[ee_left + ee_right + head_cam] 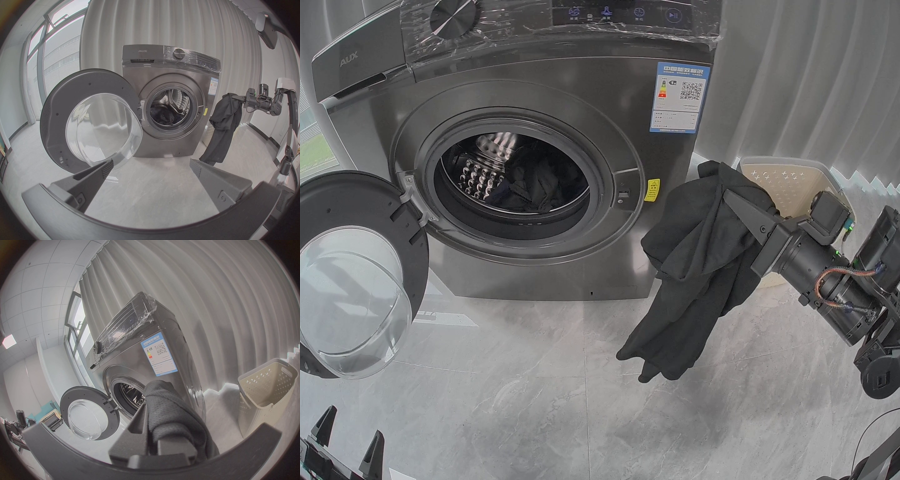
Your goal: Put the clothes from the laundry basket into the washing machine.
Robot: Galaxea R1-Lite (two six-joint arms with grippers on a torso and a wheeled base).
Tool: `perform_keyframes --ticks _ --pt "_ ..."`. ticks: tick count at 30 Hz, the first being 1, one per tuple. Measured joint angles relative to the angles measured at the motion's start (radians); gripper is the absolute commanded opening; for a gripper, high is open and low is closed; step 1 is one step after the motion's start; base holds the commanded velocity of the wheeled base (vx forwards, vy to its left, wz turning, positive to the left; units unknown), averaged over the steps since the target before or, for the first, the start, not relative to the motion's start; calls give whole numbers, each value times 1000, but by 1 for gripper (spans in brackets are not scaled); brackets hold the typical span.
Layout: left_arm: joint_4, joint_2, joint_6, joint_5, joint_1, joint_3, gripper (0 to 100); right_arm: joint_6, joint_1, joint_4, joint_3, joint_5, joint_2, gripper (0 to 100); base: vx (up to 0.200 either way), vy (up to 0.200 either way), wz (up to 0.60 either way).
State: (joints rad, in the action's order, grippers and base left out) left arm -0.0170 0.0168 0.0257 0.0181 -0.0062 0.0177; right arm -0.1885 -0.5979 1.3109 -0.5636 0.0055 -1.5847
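One grey metal front-loading washing machine (600, 87) stands on a pale grey marbled tile floor (519, 387), with a white pleated curtain (800, 75) behind it. Its single round door (350, 294), a dark frame with a clear bulging window, hangs wide open at the robot's left. The drum mouth is uncovered. Inside the steel drum lies a heap of dark clothing (534, 184); how many pieces make it up cannot be told.

Two end effectors are visible. The right end effector (737, 203) is held out in the air to the right of the machine, beside its front right corner, and its black fingers are clamped on one black fabric garment (694, 269). The garment drapes over the fingers and hangs in long loose folds toward the floor, outside the machine and well apart from the drum mouth.

Just behind the garment and the right arm stands one beige perforated plastic laundry basket (794, 181), upright against the curtain.

The left end effector (353, 424) sits low at the robot's left, below the open door, with its two fingers spread apart and holding nothing.
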Motion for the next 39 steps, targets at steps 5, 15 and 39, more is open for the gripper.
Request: perform_keyframes --ticks 5,15,39 --pt "0 0 0 0 0 0 100 0 11 0 0 0 1 0 0 200 0" --pt "0 0 0 0 0 0 100 0 28 2 -2 0 3 0 0 120 0" --pt "5 0 -24 4 3 0 100 -20 -106 -38 -94 -39 -32 0 0 0 0"
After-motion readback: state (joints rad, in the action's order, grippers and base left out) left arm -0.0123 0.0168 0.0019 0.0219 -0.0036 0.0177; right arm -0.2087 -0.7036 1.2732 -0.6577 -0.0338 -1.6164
